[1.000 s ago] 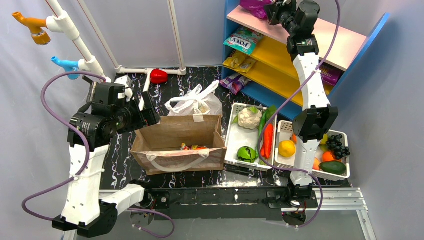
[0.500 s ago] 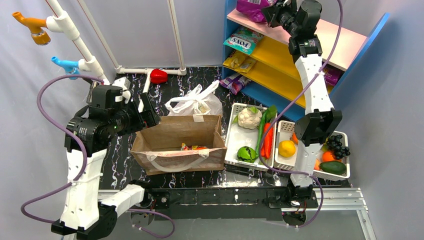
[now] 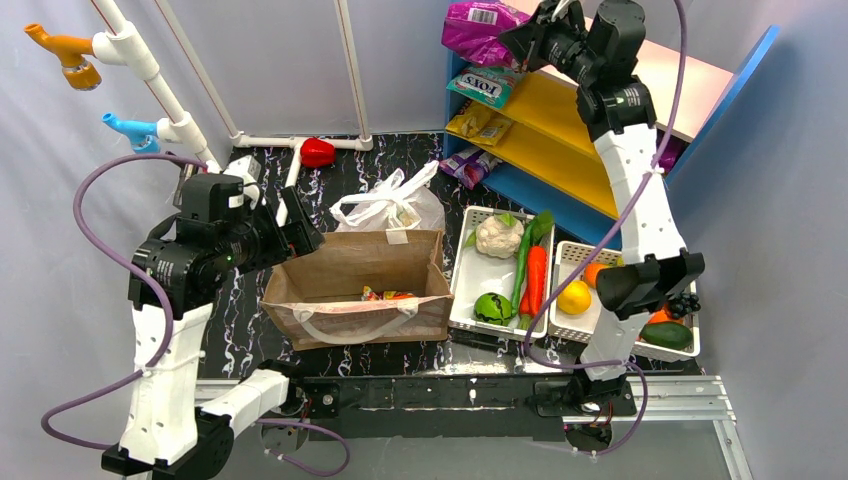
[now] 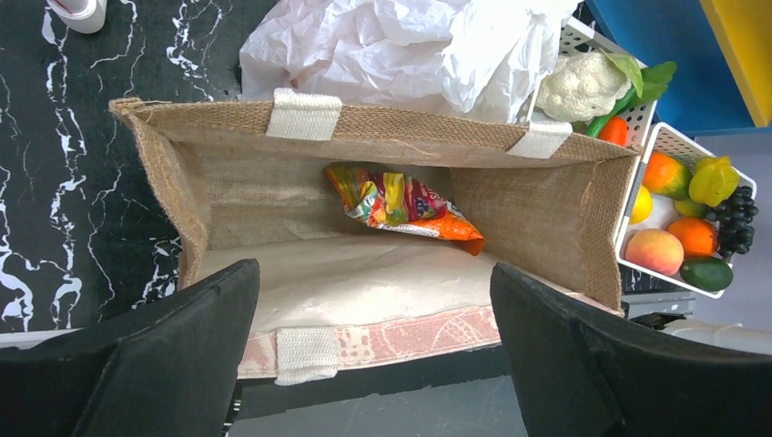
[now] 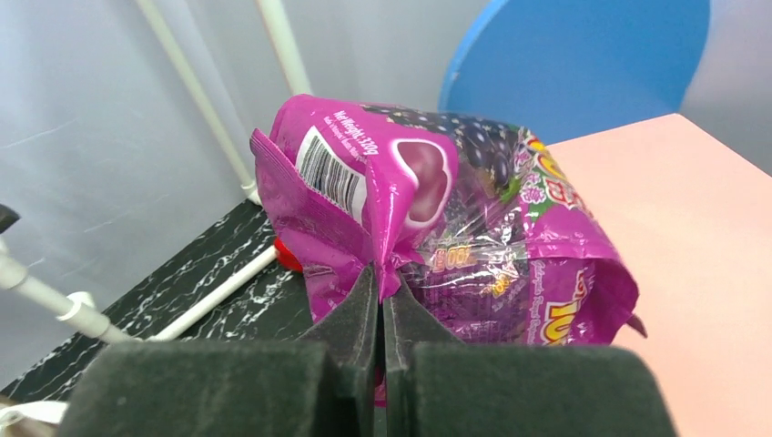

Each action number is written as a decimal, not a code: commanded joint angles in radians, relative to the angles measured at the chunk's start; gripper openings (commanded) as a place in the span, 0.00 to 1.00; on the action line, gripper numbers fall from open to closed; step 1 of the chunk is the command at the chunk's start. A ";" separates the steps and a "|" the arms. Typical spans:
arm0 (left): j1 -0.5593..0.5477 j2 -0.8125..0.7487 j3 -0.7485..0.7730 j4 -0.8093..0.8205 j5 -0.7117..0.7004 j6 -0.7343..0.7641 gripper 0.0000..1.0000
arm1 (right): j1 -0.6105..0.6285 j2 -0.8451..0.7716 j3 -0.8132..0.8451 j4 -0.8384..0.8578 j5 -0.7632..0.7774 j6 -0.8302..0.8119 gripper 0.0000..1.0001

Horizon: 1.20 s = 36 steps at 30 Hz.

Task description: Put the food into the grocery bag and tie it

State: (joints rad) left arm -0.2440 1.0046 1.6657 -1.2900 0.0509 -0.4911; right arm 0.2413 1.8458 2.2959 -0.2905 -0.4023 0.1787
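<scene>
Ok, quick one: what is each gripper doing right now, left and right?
Left gripper: open, holding nothing, above the brown bag.
Right gripper: closed, pinching the purple snack packet.

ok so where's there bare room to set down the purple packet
Free: the floor of the brown bag, nearer than the snack packet; the marble table left of it. Crowded: both produce trays on the right, and the plastic bag behind the brown bag.

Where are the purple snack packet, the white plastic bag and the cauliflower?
purple snack packet (image 5: 473, 209): right wrist view, its printed front.
white plastic bag (image 4: 391, 45): left wrist view, crumpled middle.
cauliflower (image 3: 498, 236): top external view, white head.
</scene>
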 commanded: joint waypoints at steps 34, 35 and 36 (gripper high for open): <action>0.006 0.083 0.039 0.091 0.002 0.016 0.98 | 0.615 -0.608 -0.566 0.019 0.157 0.039 0.01; 0.007 0.081 0.041 0.089 -0.004 0.017 0.98 | 0.638 -0.615 -0.586 0.014 0.160 0.039 0.01; 0.007 0.077 0.042 0.090 -0.009 0.018 0.98 | 0.657 -0.623 -0.604 0.011 0.169 0.039 0.01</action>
State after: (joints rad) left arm -0.2440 1.0981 1.6737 -1.1893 0.0666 -0.4900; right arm 0.8375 1.2900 1.7161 -0.4561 -0.2703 0.2001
